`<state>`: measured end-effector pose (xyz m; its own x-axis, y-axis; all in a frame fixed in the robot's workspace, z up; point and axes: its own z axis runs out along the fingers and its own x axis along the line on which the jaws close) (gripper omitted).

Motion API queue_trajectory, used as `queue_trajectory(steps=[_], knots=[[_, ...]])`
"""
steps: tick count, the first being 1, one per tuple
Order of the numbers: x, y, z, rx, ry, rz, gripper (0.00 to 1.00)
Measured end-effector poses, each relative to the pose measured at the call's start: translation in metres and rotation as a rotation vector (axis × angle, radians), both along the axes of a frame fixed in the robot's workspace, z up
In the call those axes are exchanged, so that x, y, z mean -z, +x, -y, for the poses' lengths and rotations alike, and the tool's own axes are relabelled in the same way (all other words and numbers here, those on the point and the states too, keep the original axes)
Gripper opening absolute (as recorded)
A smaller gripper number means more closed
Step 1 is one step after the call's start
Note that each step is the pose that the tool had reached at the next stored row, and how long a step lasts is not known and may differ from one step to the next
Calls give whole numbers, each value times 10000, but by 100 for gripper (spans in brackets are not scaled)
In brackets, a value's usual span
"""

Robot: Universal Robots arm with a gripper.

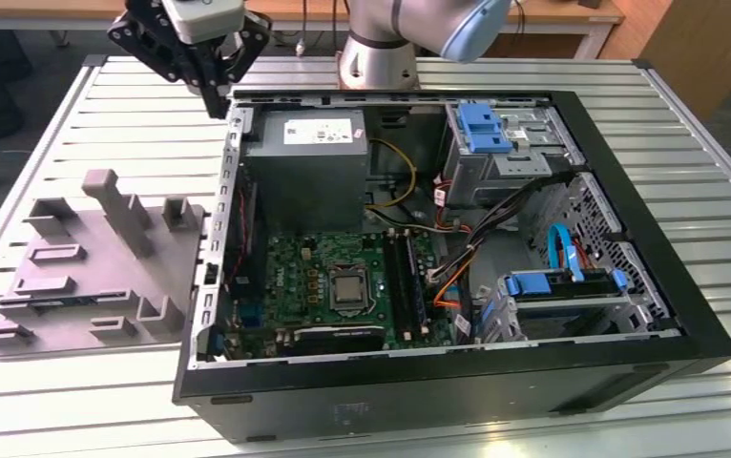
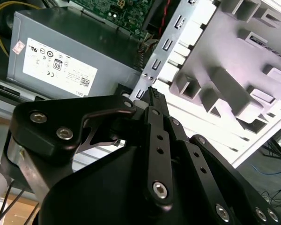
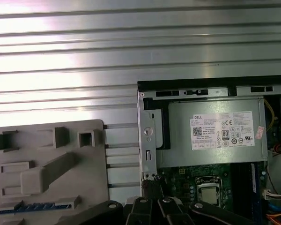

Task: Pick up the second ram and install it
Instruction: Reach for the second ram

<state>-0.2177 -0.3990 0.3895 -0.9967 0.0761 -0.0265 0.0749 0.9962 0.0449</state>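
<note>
The second ram (image 3: 37,205) is a thin blue-green stick lying in a slot at the near edge of the grey holder block (image 3: 47,168). In the exterior view the ram (image 1: 67,301) sits low on the holder block (image 1: 86,267), at that view's left of the open computer case (image 1: 232,191). My gripper (image 1: 219,100) hangs above the case's far corner on that same side, well away from the ram. Its black fingers (image 2: 152,101) are pressed together with nothing between them. In the first wrist view the fingertips (image 3: 150,185) point down at the case wall.
Inside the case are a grey power supply (image 1: 304,162), the green motherboard (image 1: 327,277) with long black memory slots (image 1: 398,277), loose cables (image 1: 468,258) and blue drive brackets (image 1: 483,124). Everything stands on a ribbed metal table (image 1: 86,124).
</note>
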Motion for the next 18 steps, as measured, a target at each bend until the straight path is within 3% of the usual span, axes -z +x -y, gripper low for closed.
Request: queue_trajectory(steps=[18], knots=[[37,-427,0,3,0,9,11]])
